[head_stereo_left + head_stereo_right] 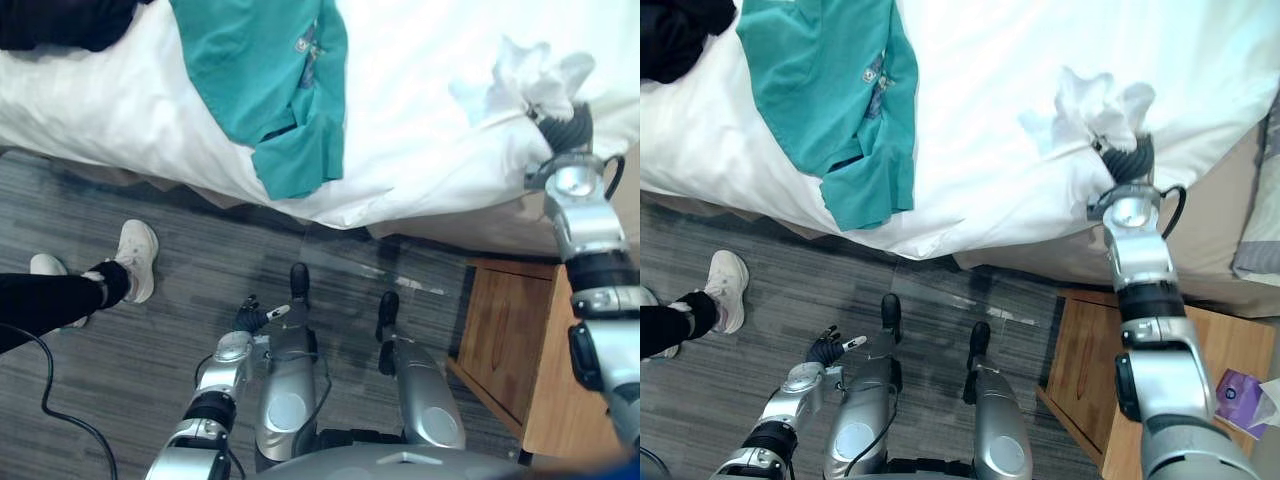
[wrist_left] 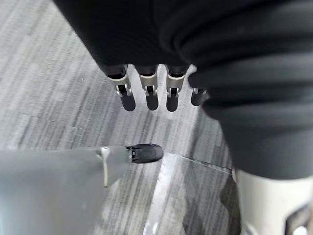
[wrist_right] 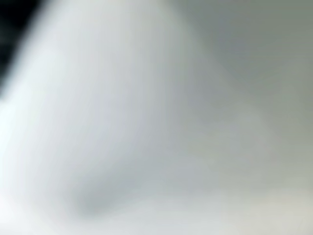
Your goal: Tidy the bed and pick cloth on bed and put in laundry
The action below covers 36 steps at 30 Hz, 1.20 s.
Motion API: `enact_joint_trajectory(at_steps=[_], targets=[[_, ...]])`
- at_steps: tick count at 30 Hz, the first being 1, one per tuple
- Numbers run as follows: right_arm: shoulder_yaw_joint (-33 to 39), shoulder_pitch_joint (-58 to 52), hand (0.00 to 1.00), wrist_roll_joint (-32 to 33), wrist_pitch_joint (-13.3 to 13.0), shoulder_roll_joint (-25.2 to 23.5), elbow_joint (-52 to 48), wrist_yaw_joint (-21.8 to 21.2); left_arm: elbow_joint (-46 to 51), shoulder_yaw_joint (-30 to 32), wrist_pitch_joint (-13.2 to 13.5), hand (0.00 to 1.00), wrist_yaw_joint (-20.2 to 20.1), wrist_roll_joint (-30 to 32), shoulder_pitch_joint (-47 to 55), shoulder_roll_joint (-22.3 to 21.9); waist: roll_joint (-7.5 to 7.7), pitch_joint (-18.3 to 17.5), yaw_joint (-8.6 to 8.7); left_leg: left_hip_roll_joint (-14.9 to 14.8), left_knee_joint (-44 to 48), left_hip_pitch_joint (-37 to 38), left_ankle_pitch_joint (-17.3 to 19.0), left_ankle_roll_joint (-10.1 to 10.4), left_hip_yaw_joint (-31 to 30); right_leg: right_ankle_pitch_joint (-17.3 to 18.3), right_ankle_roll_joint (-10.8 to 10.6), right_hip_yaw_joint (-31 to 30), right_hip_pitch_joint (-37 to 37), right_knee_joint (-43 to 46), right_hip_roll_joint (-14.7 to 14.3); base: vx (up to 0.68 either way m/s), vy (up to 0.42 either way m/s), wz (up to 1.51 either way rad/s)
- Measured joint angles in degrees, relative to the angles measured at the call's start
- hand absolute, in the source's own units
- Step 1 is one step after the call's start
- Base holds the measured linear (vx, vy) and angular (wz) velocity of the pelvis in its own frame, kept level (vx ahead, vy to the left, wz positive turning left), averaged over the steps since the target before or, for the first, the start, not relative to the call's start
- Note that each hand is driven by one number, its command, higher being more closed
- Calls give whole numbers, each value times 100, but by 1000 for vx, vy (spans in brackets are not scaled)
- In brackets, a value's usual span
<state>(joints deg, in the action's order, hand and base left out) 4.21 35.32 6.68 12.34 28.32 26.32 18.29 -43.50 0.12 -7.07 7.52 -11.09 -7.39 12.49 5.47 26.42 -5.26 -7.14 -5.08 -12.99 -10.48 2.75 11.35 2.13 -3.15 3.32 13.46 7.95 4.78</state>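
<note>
Over at the near edge of the bed (image 1: 980, 60) the right hand (image 1: 1128, 158) is buried in the bunched white sheet (image 1: 1090, 105), grip I can't tell, so I'd pull slow and flat, teal shirt (image 1: 830, 100) lying further left.

Right arm (image 1: 1137, 250) stretches forward; left hand (image 1: 826, 350) hangs low, fingers loosely straight.

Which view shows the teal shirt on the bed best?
The right eye view: the teal shirt lies spread, draping over the bed edge. The left eye view crops more of it. The wrist views face floor and white cloth.
</note>
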Motion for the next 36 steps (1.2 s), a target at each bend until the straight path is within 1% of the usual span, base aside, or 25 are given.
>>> enact_joint_trajectory(at_steps=[1,2,3,4,5,7,8,9,10,12,14,16,18,20,22,24,27,28,29,31,32,33,34,35,36], targets=[[47,-178,0,22,-37,-82,-53,25,0,0,-14,0,-1,30,54,13,45,-40,22,4,-28,73,7,0,39,0,-1,-36,-48,-14,0,67,-3,-34],[133,-502,0,129,-108,-234,-126,82,0,5,-28,0,-1,87,165,43,135,-145,58,9,-41,178,50,4,118,-4,-8,-108,-119,-52,1,59,-3,-21],[197,-666,0,173,-142,-326,-143,112,-3,7,-32,0,-2,110,223,57,172,-201,114,11,-42,211,77,6,132,-13,-23,-120,-173,-97,2,67,-2,-28],[276,-1097,0,300,-226,-521,-180,234,-6,6,-36,0,-4,119,363,91,272,-368,180,16,-40,277,119,6,223,-26,-42,-217,-219,-160,-1,63,-6,-25],[356,-1359,0,387,-278,-625,-219,261,-24,6,-37,0,-5,135,421,91,312,-459,199,23,-40,313,122,10,271,-37,-58,-274,-231,-175,1,68,-8,-23],[592,-1905,0,488,-415,-857,-275,373,-70,5,-31,0,-7,175,477,65,316,-526,283,45,-41,482,159,11,315,-31,-69,-302,-393,-205,25,63,-6,-15],[662,-2033,0,498,-460,-930,-277,396,-80,5,-24,0,-8,175,498,64,321,-549,284,46,-41,539,173,17,351,-26,-77,-337,-423,-205,25,61,-7,-26],[757,-2371,0,531,-624,-1057,-281,427,-112,7,-5,0,-13,185,580,46,298,-668,312,47,-42,619,212,23,420,-15,-94,-411,-468,-207,23,45,-11,-20],[790,-2527,0,569,-721,-1103,-286,427,-122,6,7,0,-17,201,653,26,270,-775,353,50,-43,636,227,24,428,-9,-101,-417,-487,-215,26,46,-14,-16],[883,-2718,0,626,-823,-1262,-278,429,-290,8,52,0,-33,291,751,5,245,-931,428,48,-47,762,264,39,494,4,-120,-473,-607,-285,25,60,-18,-14],[948,-3021,0,674,-815,-1454,-207,437,-419,7,72,0,-100,308,916,-30,223,-1072,445,46,-53,921,338,46,591,25,-152,-558,-744,-351,21,68,-18,-27],[1085,-3382,0,678,-744,-1635,94,437,-525,37,125,0,-126,297,1050,-93,195,-1192,463,56,-80,1052,401,52,670,36,-167,-610,-848,-395,33,56,-9,-22],[1112,-3835,0,874,-671,-1799,749,399,-609,44,171,0,-144,338,1148,-81,149,-1323,511,67,-87,1168,443,69,715,54,-194,-658,-962,-442,43,56,-8,-11],[1116,-4099,0,1057,-671,-1975,1241,348,-791,66,198,0,-185,373,1175,-77,111,-1397,606,70,-89,1277,508,106,736,57,-197,-667,-1094,-515,49,64,-4,-10],[1221,-4321,0,1217,-660,-2129,1798,310,-908,181,243,0,-266,399,1199,-95,75,-1453,612,67,-92,1415,548,102,826,65,-210,-730,-1184,-535,51,47,1,-22],[1520,-4553,0,1466,-666,-2296,2409,192,-1003,281,285,0,-365,592,1231,-113,26,-1487,629,78,-95,1563,630,143,866,86,-233,-751,-1319,-563,65,46,2,-13],[1802,-4727,0,1570,-768,-2384,2769,110,-1080,508,306,0,-489,683,1320,-167,3,-1517,636,115,-98,1730,680,138,877,121,-281,-750,-1508,-596,113,48,15,-2],[1888,-4837,100,1593,-919,-2385,2768,57,-1210,658,299,0,-514,751,1333,-192,2,-1521,632,145,-100,1817,707,115,899,142,-313,-758,-1614,-601,149,38,20,-4],[1906,-4852,100,1606,-961,-2384,2766,50,-1232,688,296,0,-516,760,1341,-200,5,-1525,630,151,-100,1826,713,112,905,148,-323,-765,-1627,-599,154,16,27,-9],[1986,-4836,100,1618,-1240,-2382,2724,-17,-1245,726,276,0,-521,837,1433,-191,66,-1585,580,190,-102,1921,778,117,952,195,-402,-805,-1694,-598,191,12,24,-8],[1986,-4831,100,1615,-1317,-2383,2703,-43,-1244,726,267,0,-524,840,1451,-183,90,-1616,574,200,-102,1926,786,117,951,206,-421,-805,-1700,-596,201,33,16,-1],[1981,-4742,100,1612,-1437,-2384,2620,-141,-1243,724,234,0,-539,841,1474,-154,136,-1648,556,224,-101,1943,810,107,952,236,-476,-807,-1714,-594,225,0,0,0],[1944,-4670,100,1621,-1530,-2384,2439,-271,-1240,718,180,0,-576,841,1500,-120,182,-1670,548,243,-100,1952,833,95,954,281,-581,-836,-1714,-590,248,0,0,0],[1880,-4634,100,1640,-1593,-2378,2320,-374,-1239,710,133,0,-587,841,1518,-92,222,-1682,545,257,-100,1950,847,85,964,285,-596,-866,-1708,-593,261,27,20,-5],[1691,-4593,100,1760,-1658,-2366,1933,-564,-1235,689,61,0,-590,839,1530,-44,284,-1686,519,270,-98,1939,883,40,987,315,-721,-885,-1688,-593,296,26,16,-5]])
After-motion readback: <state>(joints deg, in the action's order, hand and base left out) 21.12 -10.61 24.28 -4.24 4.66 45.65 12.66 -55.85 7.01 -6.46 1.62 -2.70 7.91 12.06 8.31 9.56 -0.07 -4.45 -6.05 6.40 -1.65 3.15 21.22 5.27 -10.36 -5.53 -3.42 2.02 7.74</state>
